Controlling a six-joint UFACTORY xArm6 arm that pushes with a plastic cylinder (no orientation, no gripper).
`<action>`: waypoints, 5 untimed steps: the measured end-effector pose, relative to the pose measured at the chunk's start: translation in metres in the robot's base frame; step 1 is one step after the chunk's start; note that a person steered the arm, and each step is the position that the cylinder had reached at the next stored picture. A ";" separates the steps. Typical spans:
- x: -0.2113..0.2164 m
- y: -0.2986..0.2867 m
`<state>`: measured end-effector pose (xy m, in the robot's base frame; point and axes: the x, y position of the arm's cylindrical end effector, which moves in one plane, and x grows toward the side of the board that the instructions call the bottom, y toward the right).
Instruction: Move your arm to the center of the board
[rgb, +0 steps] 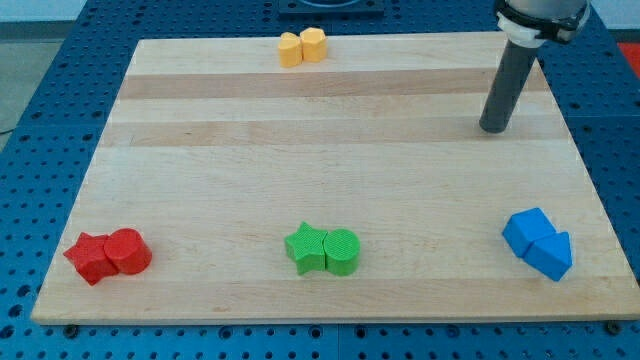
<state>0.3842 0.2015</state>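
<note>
No pincer on this rig: my tip (494, 129) holds nothing, resting at the view's upper right of the pale wooden counter (250, 130). The board's centre lies toward the view's lower left, free of blocks, so I judge a straight diagonal slide will do.

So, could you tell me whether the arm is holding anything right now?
Nothing is held: my tip rests on the bare board, apart from every block.
</note>
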 end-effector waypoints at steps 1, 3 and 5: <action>0.000 0.000; 0.000 -0.007; 0.000 -0.156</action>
